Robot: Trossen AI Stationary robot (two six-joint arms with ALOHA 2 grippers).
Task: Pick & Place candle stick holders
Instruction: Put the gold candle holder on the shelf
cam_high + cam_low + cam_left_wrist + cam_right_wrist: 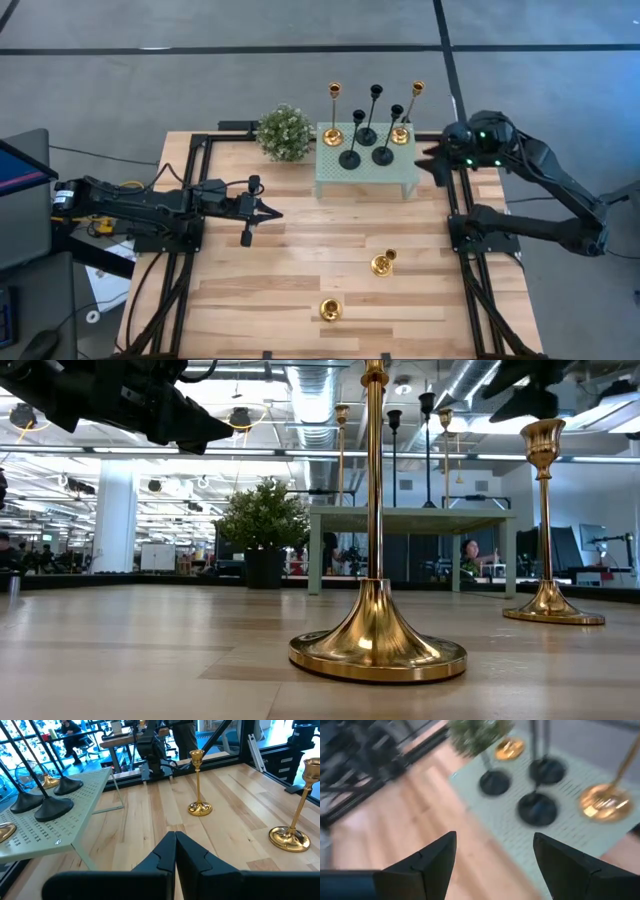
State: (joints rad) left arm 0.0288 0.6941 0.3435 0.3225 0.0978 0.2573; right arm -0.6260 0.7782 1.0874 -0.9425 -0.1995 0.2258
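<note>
Five candle stick holders upright on mint green perforated stand [366,172] at table's far edge: two shiny gold, at stand's left rear [333,135] and right rear [400,133], three matte black [350,158] [367,134] [383,154] between them, all with round flared base, thin stem, small cup. Two more gold holders on bare wood nearer the front: one [382,264] right of centre, one [331,309] closer to front edge, well apart from each other and from stand. Polished, mirror-like bases in low view [378,645]. Round green bushy plant [284,131] just beside stand's left end. Table [280,270] of pale wood planks, mixed tones, dark metal frame rails along sides. Left gripper [268,211] over left-centre of table, fingers [172,851] pressed together, holding nothing, pointing toward the middle. Right gripper [428,164] hovering just off stand's right end, fingers [432,857] spread wide, empty, black bases and a gold base ahead of them in wrist view. Grey floor with dark lines around table. Beyond table: open office, exposed ducts, ceiling lights, desks, seated people far back.
</note>
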